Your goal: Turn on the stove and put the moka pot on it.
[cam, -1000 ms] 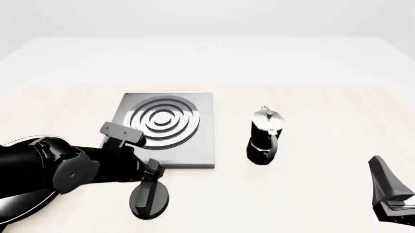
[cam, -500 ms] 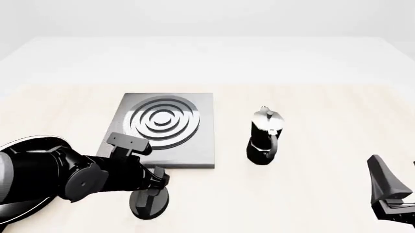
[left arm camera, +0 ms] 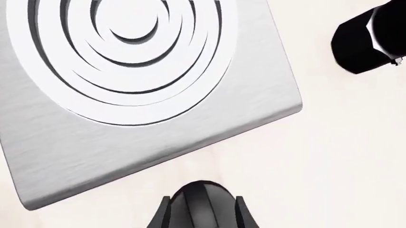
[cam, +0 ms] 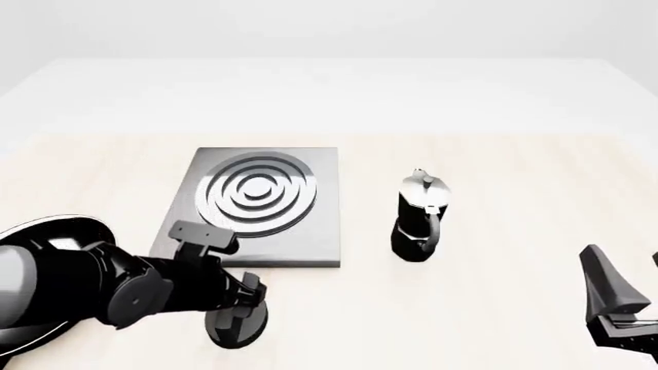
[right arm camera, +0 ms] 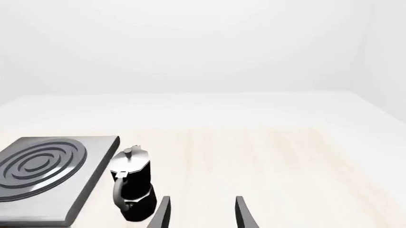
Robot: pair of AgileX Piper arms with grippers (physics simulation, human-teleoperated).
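The stove is a grey square plate (cam: pixel 308 243) with silver rings, also filling the left wrist view (left arm camera: pixel 254 95). Its separate round black knob (cam: pixel 239 327) lies on the table just in front of the plate. My left gripper (cam: pixel 243 297) reaches down onto it. In the left wrist view both fingers stand open either side of the knob's ridge (left arm camera: pixel 201 202). The moka pot (cam: pixel 420 220) stands upright right of the plate, handle toward me; it also shows in the right wrist view (right arm camera: pixel 132 187). My right gripper (cam: pixel 622 258) hangs open at the near right, empty, well clear of the pot.
A round shiny black pan (cam: pixel 46 231) lies at the near left, mostly hidden under my left arm. Light wooden tabletop (cam: pixel 514 177) stretches behind and to the right of the pot.
My left arm has sunk lower and drawn back toward me, bringing its gripper down around the knob. The right arm has barely moved. Pot and plate are where they were.
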